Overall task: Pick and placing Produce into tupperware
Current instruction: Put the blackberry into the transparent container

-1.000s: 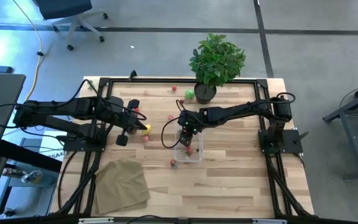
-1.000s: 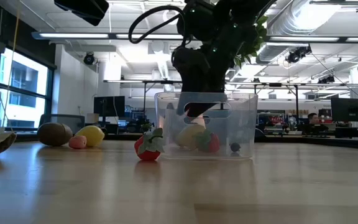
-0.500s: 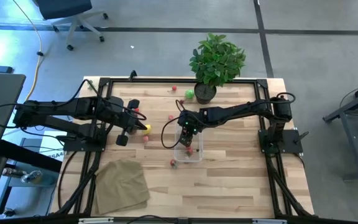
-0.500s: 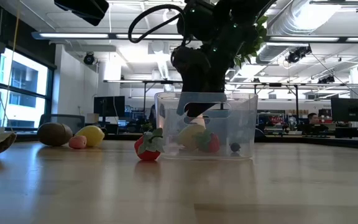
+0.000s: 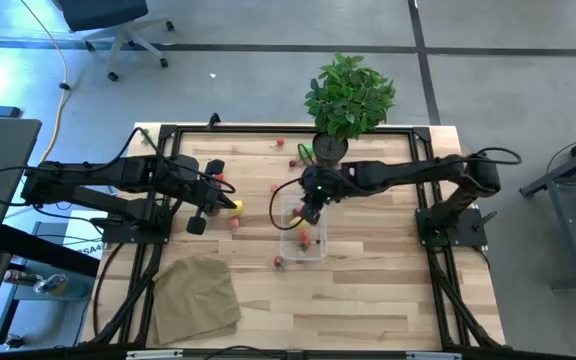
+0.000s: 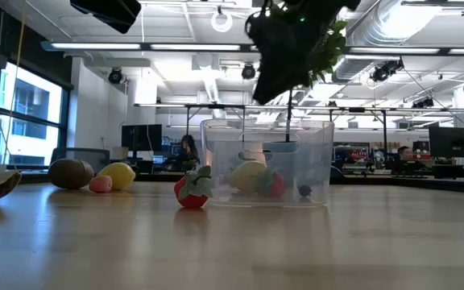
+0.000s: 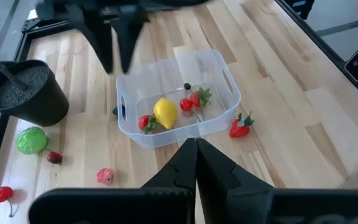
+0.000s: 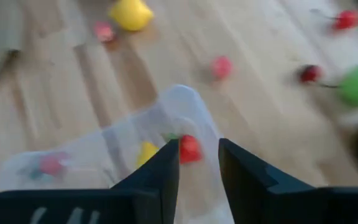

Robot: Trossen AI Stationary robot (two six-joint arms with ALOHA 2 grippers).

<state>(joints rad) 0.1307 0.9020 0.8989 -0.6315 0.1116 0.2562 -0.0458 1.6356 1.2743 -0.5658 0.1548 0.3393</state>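
The clear container [image 5: 302,231] stood near the middle of the bench [image 5: 368,290], with no lid, and already held a few pieces: a yellow lemon [image 7: 165,112], some small red fruits [image 7: 197,100] and one tiny dark berry [image 7: 187,86]. A strawberry [image 5: 279,262] lay on the wood just beside the container, on the side toward the front edge. More loose pieces lay toward the left edge: a second lemon [image 5: 233,206], a brown fruit [image 6: 70,173] and a small pink one [image 6: 100,184]. Toward the back edge, near the plant pot [image 5: 330,150], were a green ball [image 5: 305,152] and a few cherries [image 5: 280,143].

The right gripper [image 5: 311,211] hung above the container's back end. Its jaws stood partly apart with a narrow gap, and nothing showed between them in its own wrist view. The left gripper [image 5: 197,219] waited over the left part of the bench, jaws pressed together and empty.

This looked like the gap between a drop-off and the next pick. Many pieces were not yet in the container. The next move probably called for carrying the right gripper to a loose piece, perhaps the ones by the pot, opening wider, and coming down squarely, since such small round things could roll away from a glancing touch.
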